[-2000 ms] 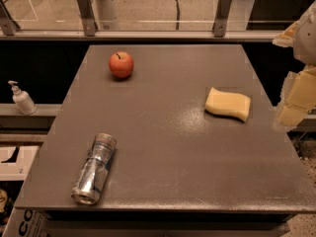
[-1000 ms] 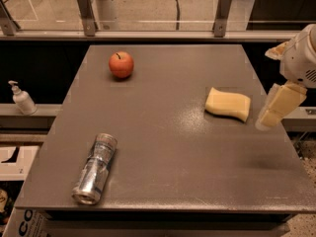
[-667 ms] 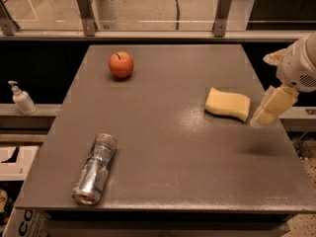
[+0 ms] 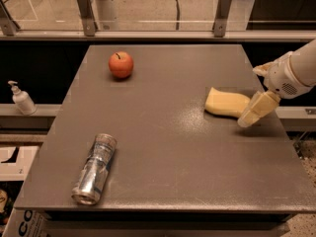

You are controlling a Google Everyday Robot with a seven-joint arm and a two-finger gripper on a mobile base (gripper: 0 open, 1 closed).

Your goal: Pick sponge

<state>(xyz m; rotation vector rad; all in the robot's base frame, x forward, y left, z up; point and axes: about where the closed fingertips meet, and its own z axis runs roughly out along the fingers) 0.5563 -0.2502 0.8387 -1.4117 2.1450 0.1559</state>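
Observation:
The pale yellow sponge (image 4: 226, 102) lies flat on the right side of the grey table (image 4: 163, 147). My gripper (image 4: 253, 113) comes in from the right edge on a white arm. Its pale yellow blocky finger (image 4: 256, 108) points down and left, right beside the sponge's right end and low over the table. It holds nothing that I can see.
A red apple (image 4: 121, 64) sits at the back left of the table. A silver can (image 4: 94, 168) lies on its side at the front left. A white pump bottle (image 4: 21, 98) stands on a ledge left of the table. A glass rail runs along the back.
The gripper has moved left and down from the table's right edge to the sponge's right end. The sponge, apple and can have not moved.

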